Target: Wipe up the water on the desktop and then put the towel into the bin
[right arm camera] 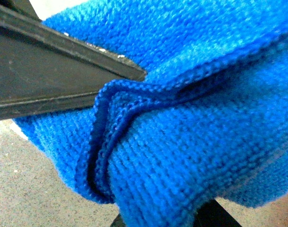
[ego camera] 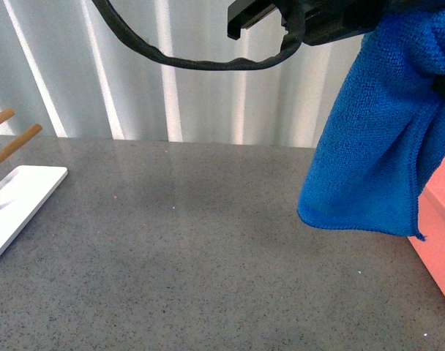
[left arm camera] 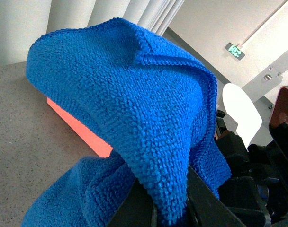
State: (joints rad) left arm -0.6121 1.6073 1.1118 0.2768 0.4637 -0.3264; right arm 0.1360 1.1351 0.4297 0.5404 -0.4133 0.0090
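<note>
The blue towel (ego camera: 376, 146) hangs in the air at the right of the front view, with its lower hem above the desktop (ego camera: 171, 256). It hangs just beside the near wall of the pink bin (ego camera: 438, 241). A black arm (ego camera: 310, 18) crosses the top of that view and meets the towel's upper part. In the left wrist view my left gripper (left arm camera: 170, 210) is shut on a fold of the towel (left arm camera: 130, 94), and the bin (left arm camera: 77, 127) shows behind it. My right gripper (right arm camera: 163, 217) is shut on the bunched towel (right arm camera: 196, 142), which hides its fingertips.
A flat white stand (ego camera: 17, 197) with wooden pegs (ego camera: 17, 142) sits at the left edge of the desktop. A black cable (ego camera: 178, 58) loops across the top. White pleated curtains close off the back. A black bar (right arm camera: 49, 71) lies against the towel in the right wrist view.
</note>
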